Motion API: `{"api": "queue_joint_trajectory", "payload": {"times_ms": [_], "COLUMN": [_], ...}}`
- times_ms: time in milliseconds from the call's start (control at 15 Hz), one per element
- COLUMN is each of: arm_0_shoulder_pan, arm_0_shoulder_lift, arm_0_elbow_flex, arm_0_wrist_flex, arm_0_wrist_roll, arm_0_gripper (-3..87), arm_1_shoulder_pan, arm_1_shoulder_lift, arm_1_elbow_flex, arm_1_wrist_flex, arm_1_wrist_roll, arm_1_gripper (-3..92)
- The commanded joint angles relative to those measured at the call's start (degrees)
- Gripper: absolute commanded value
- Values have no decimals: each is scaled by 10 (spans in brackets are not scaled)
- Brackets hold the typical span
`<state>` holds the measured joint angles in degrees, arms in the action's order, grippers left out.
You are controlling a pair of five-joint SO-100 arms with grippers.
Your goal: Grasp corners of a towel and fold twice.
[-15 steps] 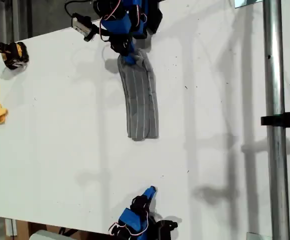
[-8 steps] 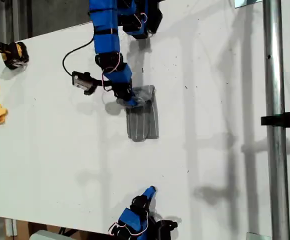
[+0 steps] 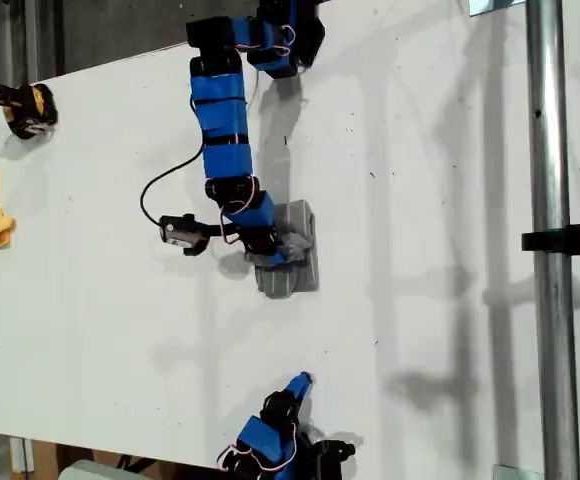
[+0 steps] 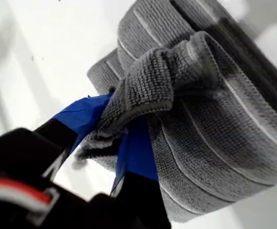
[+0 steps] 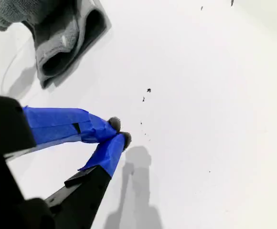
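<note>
My first pincer [image 3: 280, 256] pinches a bunched corner [image 4: 143, 90] of the grey striped towel [image 3: 292, 262], which lies folded on the white counter [image 3: 420, 250]. Well apart from the towel, my second pincer [image 3: 303, 381] is pressed together, holding nothing.

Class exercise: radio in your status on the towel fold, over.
First gripper shut on towel edge, over the folded stack. Second gripper shut, empty, parked clear. Nothing in the way.
</note>
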<state>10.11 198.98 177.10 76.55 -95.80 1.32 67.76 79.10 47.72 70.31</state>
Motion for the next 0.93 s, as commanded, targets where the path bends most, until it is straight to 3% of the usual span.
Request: {"api": "queue_joint_trajectory", "payload": {"times_ms": [0,200,467,600,667,733,867], "arm_0_shoulder_pan": [-4,-5,-8,-8,-10,-13,-33], "arm_0_shoulder_lift": [4,4,4,4,4,4,4], "arm_0_elbow_flex": [-13,-13,-13,-13,-13,-10,5], "arm_0_wrist_flex": [-4,-5,-8,-8,-12,-25,-41], "arm_0_wrist_roll": [0,1,1,2,13,30,-14], "arm_0_gripper": [-10,-10,-4,12,12,12,12], "arm_1_shoulder_pan": [-9,-28,10,45,57,68,63], "arm_1_shoulder_lift": [-36,18,309,506,602,705,955], "arm_1_elbow_flex": [-45,-62,54,225,337,464,710], "arm_1_wrist_flex": [1,-4,3,4,-4,-4,-3], "arm_1_wrist_roll": [6,-15,-47,-47,-36,-2,71], "arm_1_gripper": [275,206,162,133,19,-2,-2]}}
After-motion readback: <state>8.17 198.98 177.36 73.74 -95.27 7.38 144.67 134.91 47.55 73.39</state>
